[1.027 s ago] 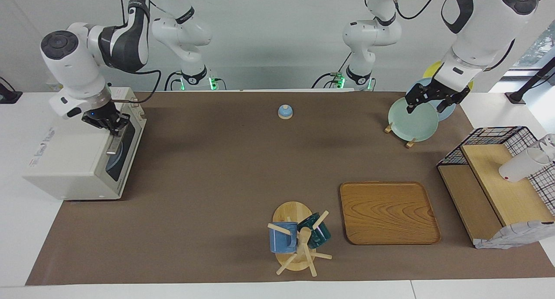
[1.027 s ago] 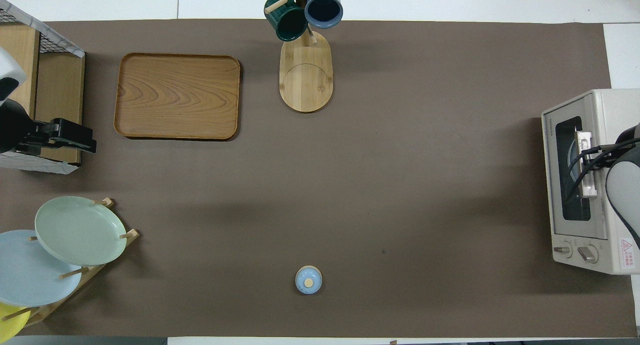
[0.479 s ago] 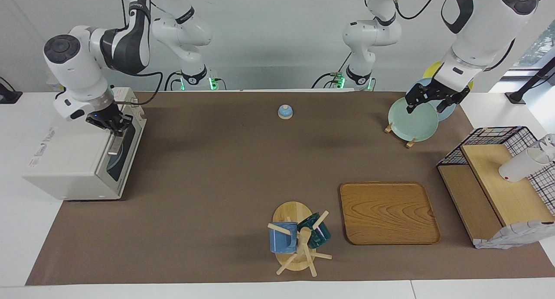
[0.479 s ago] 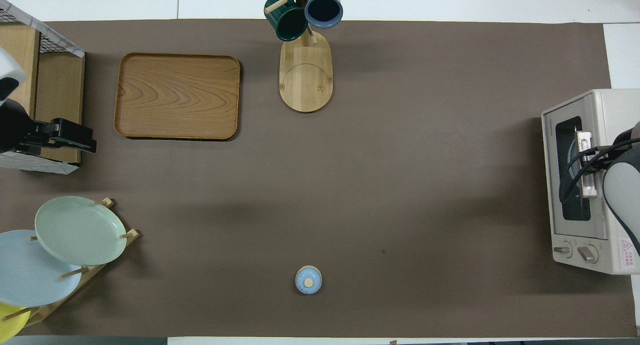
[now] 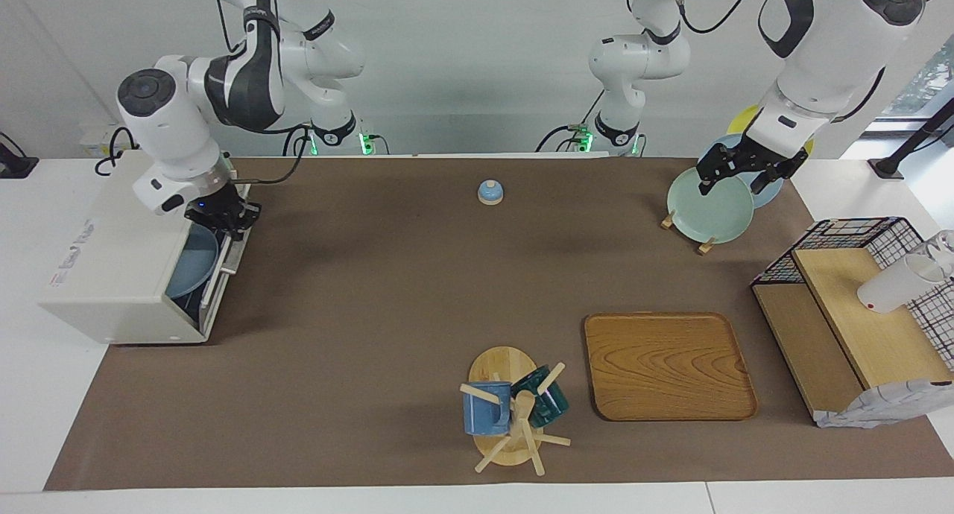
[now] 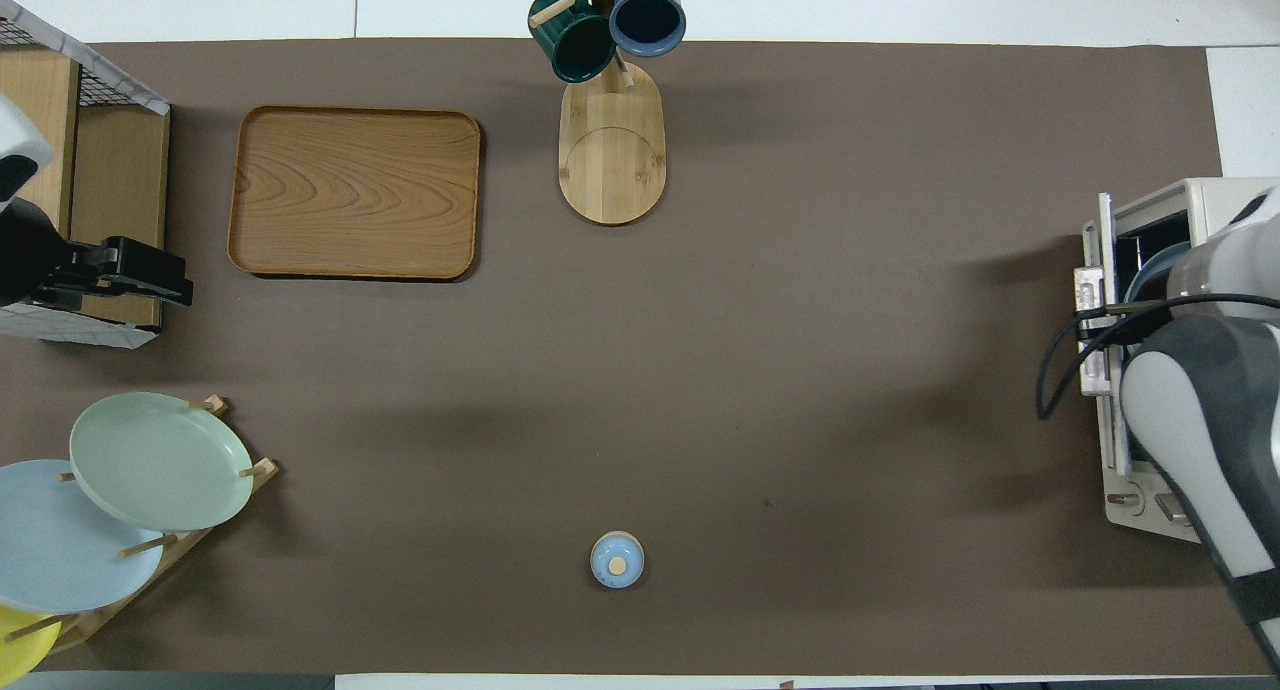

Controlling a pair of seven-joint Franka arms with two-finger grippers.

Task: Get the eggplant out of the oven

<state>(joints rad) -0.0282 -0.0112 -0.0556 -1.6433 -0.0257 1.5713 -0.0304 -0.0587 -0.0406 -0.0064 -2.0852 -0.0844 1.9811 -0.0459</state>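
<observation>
Door (image 5: 221,264) of oven (image 5: 119,268) at frame left now swung partway down, versus shut half a second ago. Right gripper (image 5: 227,220) clamped on door handle. Blue plate (image 5: 192,261) exposed inside; eggplant not visible, presumably on it. Next: finish lowering door, then reach in. Left gripper (image 5: 738,173) waiting over plate rack at upper right, fingers open.

A brown mat (image 5: 373,290) covers the white table (image 5: 45,424) before a pale wall (image 5: 462,45).
</observation>
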